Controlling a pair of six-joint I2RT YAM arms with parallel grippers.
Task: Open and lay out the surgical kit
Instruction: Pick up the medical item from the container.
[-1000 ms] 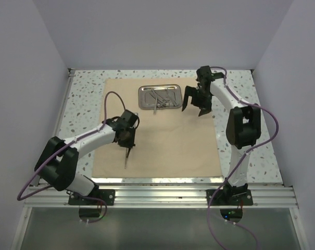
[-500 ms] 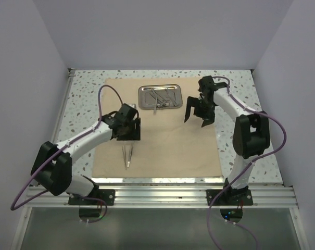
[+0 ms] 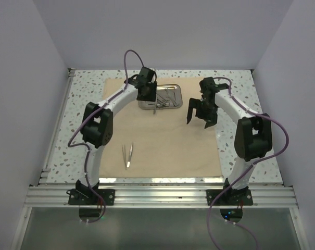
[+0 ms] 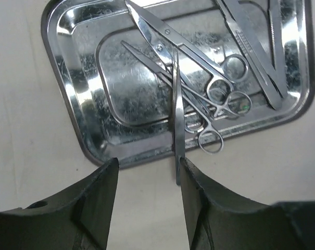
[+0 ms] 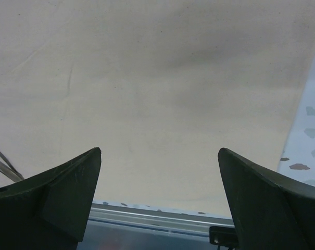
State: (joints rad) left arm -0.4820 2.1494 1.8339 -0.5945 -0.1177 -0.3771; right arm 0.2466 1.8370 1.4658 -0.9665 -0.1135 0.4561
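Pale lavender walls close in a speckled table (image 3: 84, 104), and most of its middle is covered by the beige cloth wrap (image 3: 167, 146), spread out flat. On the near-left part of the cloth a pair of tweezers (image 3: 127, 155) lies alone, well apart from both arms. Further in, the left arm arches to the far side, so that the left gripper (image 3: 147, 96) hangs over the left end of the steel tray (image 3: 179, 98), which sits on the far middle of the cloth. In the left wrist view its fingers (image 4: 100, 198) stand apart with nothing between them. Below them the tray holds a loose heap of silver instruments, among them scissors (image 4: 173, 41) and ring-handled forceps (image 4: 199, 112). A slim straight instrument (image 4: 178, 130) lies across the heap and pokes out over the tray's near rim onto the cloth. To the right of the tray the right gripper (image 3: 200, 112) hovers above the cloth. Its jaws are spread wide and empty, and its own camera shows mostly bare cloth beneath, with part of the tweezers at the left edge and strips of table at the right and bottom edges.
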